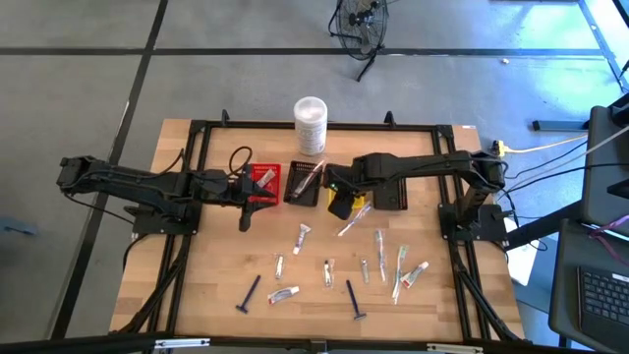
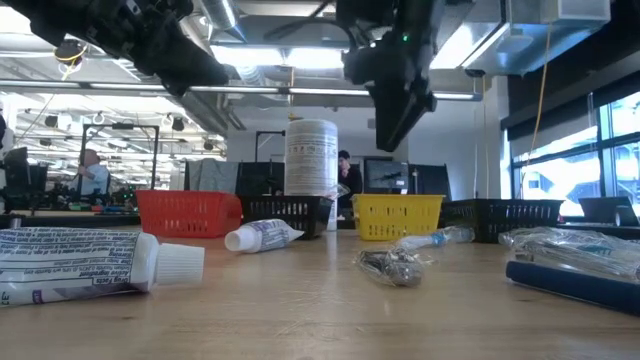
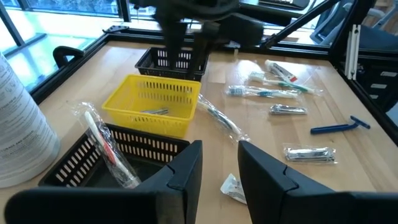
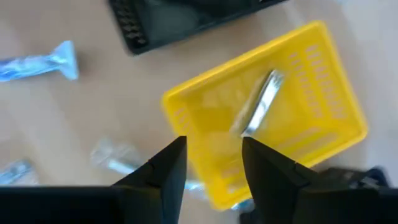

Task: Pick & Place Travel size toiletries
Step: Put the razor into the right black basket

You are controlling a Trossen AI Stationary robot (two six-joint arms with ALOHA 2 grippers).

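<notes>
Travel size toiletries lie scattered on the wooden table's near half: white tubes (image 1: pixel 302 236), dark blue razors (image 1: pixel 250 294), wrapped toothbrushes (image 1: pixel 400 267) and silvery pieces (image 1: pixel 328 272). My right gripper (image 4: pixel 214 165) hangs open above the yellow basket (image 4: pixel 267 118), pointing down, with nothing between its fingers. A silvery piece (image 4: pixel 258 102) lies flat on that basket's floor. A wrapped toothbrush (image 3: pixel 106 146) leans out of the black basket (image 3: pixel 93 162). My left gripper (image 3: pixel 219 163) waits open and empty beside the red basket (image 1: pixel 263 182).
A tall white cylindrical container (image 1: pixel 311 123) stands at the table's far edge behind the row of baskets. A second black basket (image 1: pixel 391 195) sits right of the yellow one. A black frame (image 1: pixel 197 138) runs around the table top.
</notes>
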